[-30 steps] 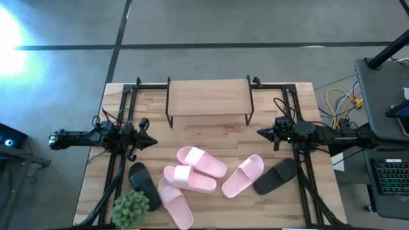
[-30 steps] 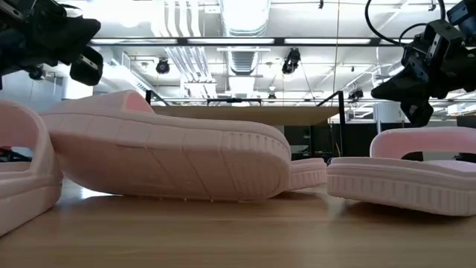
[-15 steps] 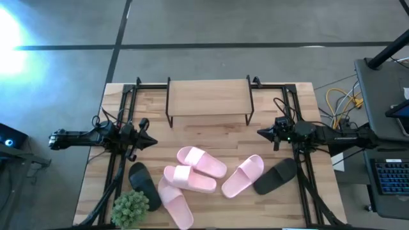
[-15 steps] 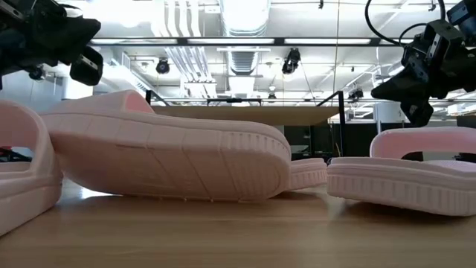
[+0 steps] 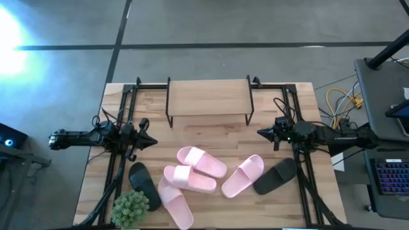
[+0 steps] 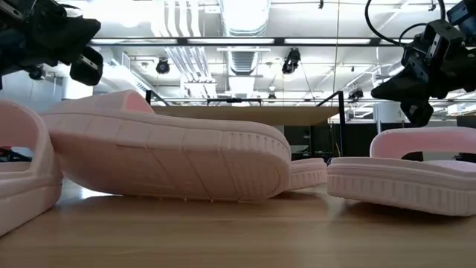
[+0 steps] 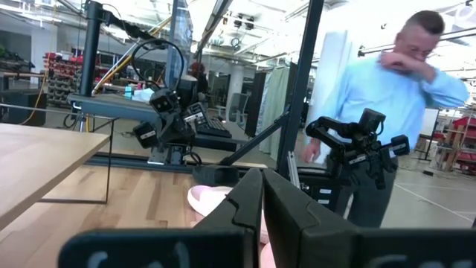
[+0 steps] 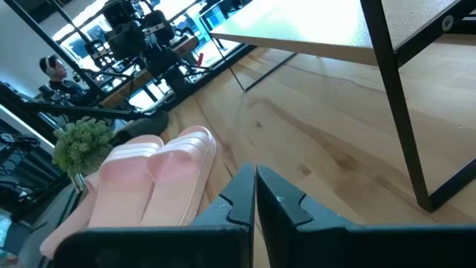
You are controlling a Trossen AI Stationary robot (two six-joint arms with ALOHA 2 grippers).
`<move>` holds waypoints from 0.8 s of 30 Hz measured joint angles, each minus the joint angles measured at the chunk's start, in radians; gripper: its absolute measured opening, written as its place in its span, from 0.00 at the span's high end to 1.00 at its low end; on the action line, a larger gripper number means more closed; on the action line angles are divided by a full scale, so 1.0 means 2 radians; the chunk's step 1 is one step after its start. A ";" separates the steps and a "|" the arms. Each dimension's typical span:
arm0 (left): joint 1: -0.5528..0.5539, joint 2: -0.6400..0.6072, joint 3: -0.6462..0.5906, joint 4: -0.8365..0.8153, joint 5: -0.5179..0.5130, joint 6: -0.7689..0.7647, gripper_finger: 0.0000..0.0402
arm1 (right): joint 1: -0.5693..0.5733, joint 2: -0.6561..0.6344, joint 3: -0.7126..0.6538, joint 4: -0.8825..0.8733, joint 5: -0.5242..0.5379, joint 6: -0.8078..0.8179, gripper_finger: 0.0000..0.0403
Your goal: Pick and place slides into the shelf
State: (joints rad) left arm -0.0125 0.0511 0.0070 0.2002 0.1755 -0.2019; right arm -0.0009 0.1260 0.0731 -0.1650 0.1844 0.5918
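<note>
Slides (image 5: 198, 171) lie loose on the table's (image 5: 211, 137) near half: a cluster of pale pink ones at centre, one overlapping another, a further pink one (image 5: 243, 176) to the right touching a black one (image 5: 275, 176), and a second black one (image 5: 144, 184) at the near left, beside a small green plant (image 5: 130, 209). Shelf (image 5: 208, 97) stands at the far centre edge, nothing on its top board. Left gripper (image 5: 152, 142) hangs above the left side, fingers pressed together, holding nothing. Right gripper (image 5: 260, 133) hangs above the right side, fingers likewise closed and empty. A person (image 7: 401, 97) stands beyond the table in the left wrist view
</note>
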 joint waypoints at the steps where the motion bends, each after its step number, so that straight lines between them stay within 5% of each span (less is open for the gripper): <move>1: 0.000 0.000 0.000 0.000 0.000 0.000 1.00 | 0.000 0.000 0.000 0.000 0.000 0.000 0.98; 21: 0.000 0.000 0.000 0.000 0.000 0.000 1.00 | 0.000 0.000 0.000 0.003 0.001 0.001 0.98; 24: 0.000 0.000 0.000 0.000 0.000 0.000 1.00 | 0.000 0.000 0.000 0.053 0.052 0.025 0.98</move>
State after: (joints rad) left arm -0.0128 0.0516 0.0067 0.2005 0.1757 -0.2016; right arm -0.0006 0.1257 0.0731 -0.0580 0.2881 0.6409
